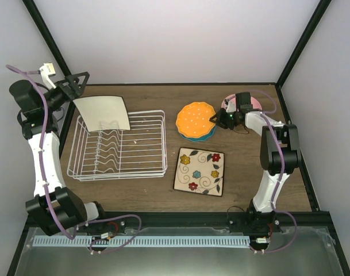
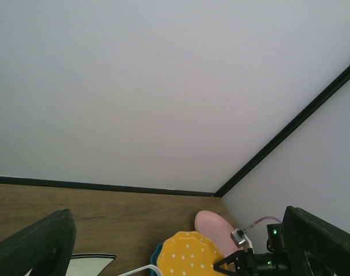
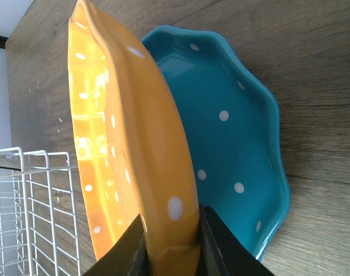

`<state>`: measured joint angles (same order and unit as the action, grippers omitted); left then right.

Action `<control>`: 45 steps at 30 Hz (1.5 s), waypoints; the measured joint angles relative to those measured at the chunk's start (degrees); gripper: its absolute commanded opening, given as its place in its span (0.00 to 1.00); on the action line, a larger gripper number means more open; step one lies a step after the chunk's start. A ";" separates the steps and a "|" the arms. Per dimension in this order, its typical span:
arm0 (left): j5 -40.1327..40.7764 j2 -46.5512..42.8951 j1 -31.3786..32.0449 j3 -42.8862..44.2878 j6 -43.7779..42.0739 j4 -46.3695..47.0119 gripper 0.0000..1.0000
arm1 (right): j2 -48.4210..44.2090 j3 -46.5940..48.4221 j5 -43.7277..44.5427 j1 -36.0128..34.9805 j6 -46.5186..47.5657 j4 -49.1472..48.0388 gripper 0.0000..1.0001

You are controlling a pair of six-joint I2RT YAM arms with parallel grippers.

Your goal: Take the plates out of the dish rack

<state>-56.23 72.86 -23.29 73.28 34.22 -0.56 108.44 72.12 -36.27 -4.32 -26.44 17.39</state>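
A plain cream square plate (image 1: 103, 112) stands tilted at the back left of the white wire dish rack (image 1: 118, 172). My left gripper (image 1: 77, 84) hovers open at its top left corner, and a corner of that plate (image 2: 89, 263) shows low between the wide-apart fingers (image 2: 45, 244). My right gripper (image 3: 172, 233) is shut on the rim of the scalloped dotted orange plate (image 3: 137, 132), holding it tilted over the dotted teal plate (image 3: 235, 126). In the top view the orange plate (image 1: 195, 118) covers most of the teal one (image 1: 199, 137).
A pink plate (image 1: 254, 103) lies at the back right behind my right gripper (image 1: 222, 119). A square flowered plate (image 1: 199, 171) lies flat in front of the teal plate, right of the rack. The rack's wires (image 3: 25, 201) reach into the right wrist view.
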 measured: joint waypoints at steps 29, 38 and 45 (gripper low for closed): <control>-0.31 -0.02 0.00 -1.09 -0.15 -0.33 1.00 | 4.48 7.37 5.42 -0.94 6.60 11.45 0.51; -0.87 -0.13 0.00 -1.27 -0.15 -0.31 1.00 | 4.68 11.15 11.43 -2.91 9.92 16.96 0.52; -1.11 -0.39 0.00 -1.51 -0.11 -0.31 1.00 | 4.98 14.23 15.93 -4.46 10.80 20.79 0.53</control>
<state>-57.34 72.47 -23.29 71.77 34.11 -0.86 113.43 86.35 -20.34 -8.78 -15.64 38.17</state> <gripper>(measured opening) 0.998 0.522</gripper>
